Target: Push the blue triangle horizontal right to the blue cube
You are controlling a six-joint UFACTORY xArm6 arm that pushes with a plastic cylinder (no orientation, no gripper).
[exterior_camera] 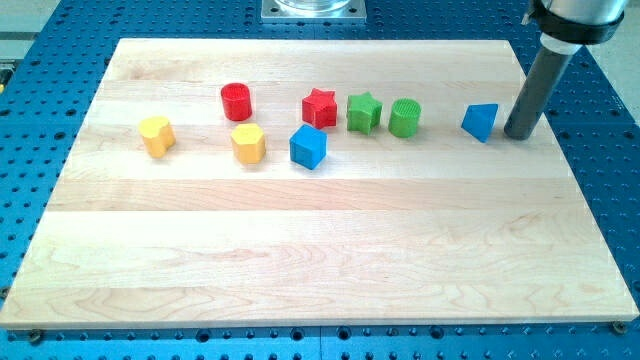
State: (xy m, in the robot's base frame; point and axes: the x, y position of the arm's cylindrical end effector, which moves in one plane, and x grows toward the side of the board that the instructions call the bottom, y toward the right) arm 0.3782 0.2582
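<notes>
Looking at the end effector first, you see a straight dark rod whose lower end, my tip (519, 135), rests on the pale wooden tabletop (330, 240) near its right edge. It has no jaws, so it grasps nothing; it can only push. My tip stands just beside the small blue plastic triangle (481, 122), on the triangle's right side, with a thin gap that I cannot confirm as contact.

The triangle lies in the upper right part of the tabletop. The blue plastic cube (308, 146) is well apart from it, toward the view's left and a little lower. Between them stand a green cylinder (405, 117), a green star (364, 112) and a red star (320, 108). Farther left are a red cylinder (236, 101) and two yellow blocks (248, 143) (156, 135).

You should expect the triangle to be light, stiff and rather slippery on the smooth wood. It will probably slide easily, but it may also turn if you press near a corner. I think the best place is the middle of a flat side face, low down. Because the cube is on the left, pushing from the right side seems suitable, but the green cylinder lies close to that path.
</notes>
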